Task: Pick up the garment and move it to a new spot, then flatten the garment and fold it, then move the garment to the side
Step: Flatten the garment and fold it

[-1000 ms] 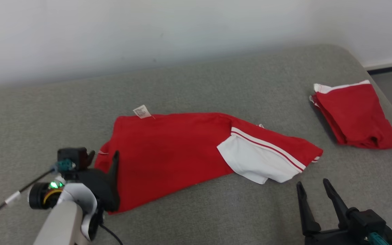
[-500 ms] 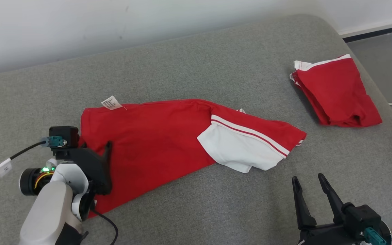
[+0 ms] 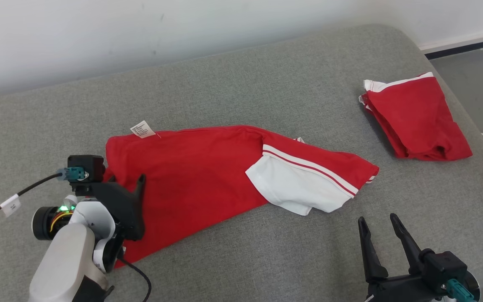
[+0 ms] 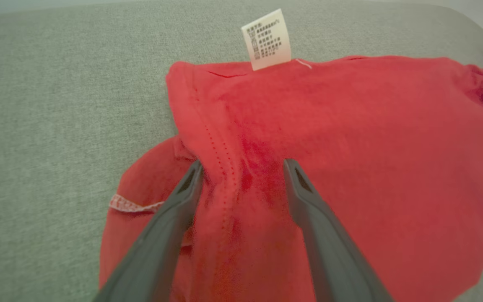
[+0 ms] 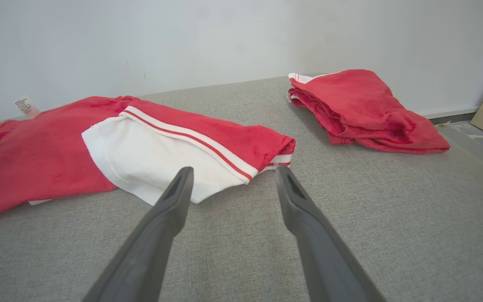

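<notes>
Garment (image 3: 208, 176), red and white, lies across the grey cushion (image 3: 241, 84). At its left end the left gripper (image 4: 241, 163), spread wide, straddles a cloth ridge. Near right, the right gripper (image 3: 376, 219) gapes empty; folded red clothes (image 3: 417, 121) lie far right.

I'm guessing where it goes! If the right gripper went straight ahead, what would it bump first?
Probably the shirt, at its striped sleeve end just ahead of the open right gripper, though it might pass above; height is unclear.
</notes>
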Robot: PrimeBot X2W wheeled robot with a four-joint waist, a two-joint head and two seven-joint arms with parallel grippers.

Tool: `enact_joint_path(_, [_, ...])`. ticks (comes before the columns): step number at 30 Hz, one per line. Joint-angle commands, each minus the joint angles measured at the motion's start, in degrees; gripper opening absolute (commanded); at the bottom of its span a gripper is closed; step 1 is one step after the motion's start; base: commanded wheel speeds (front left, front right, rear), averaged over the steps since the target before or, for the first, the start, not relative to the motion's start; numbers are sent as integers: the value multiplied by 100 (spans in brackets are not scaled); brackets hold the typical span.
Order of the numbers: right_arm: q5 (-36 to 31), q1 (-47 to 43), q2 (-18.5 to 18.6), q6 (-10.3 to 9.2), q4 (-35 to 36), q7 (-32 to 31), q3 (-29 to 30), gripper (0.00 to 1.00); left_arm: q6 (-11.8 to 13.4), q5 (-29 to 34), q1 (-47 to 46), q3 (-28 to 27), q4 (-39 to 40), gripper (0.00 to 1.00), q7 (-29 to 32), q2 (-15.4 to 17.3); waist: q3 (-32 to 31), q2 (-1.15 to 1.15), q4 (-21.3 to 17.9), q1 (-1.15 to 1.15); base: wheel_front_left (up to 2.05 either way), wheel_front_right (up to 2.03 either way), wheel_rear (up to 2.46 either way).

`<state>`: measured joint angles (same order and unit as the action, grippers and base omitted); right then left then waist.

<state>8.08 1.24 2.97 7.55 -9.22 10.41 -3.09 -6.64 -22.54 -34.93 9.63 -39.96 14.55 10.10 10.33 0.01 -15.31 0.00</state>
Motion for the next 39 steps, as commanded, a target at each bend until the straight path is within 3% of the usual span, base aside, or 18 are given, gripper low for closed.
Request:
enact_joint_path(1, [68,40,-9,-15,14,3,-11,100,-35,-29,81,20,46,27,-34,-1,-1,-1,0,0,0,0,0])
enact_joint_path(2, [68,37,-10,-15,20,2,-14,100,-27,-29,88,23,66,0,-70,9,-3,-1,2,0,0,0,0])
enact_joint_path(14, [45,-103,-9,-15,66,-52,52,100,-6,-53,552,95,623,0,-542,16,-192,-1,245,0,0,0,0])
enact_joint_path(25, [-18,-290,-8,-15,187,-156,178,100,-28,-371,2104,277,2426,0,-954,-104,-397,-1,559,0,0,0,0])
enact_joint_path(32, [-33,-394,-7,-15,287,-227,251,100,201,-381,3275,376,3401,0,-811,-39,-467,-1,748,0,0,0,0])
enact_joint_path(39, [-25,-433,-8,-15,328,-308,281,100,427,-305,3921,400,3507,0,-755,33,-500,-1,852,0,0,0,0])
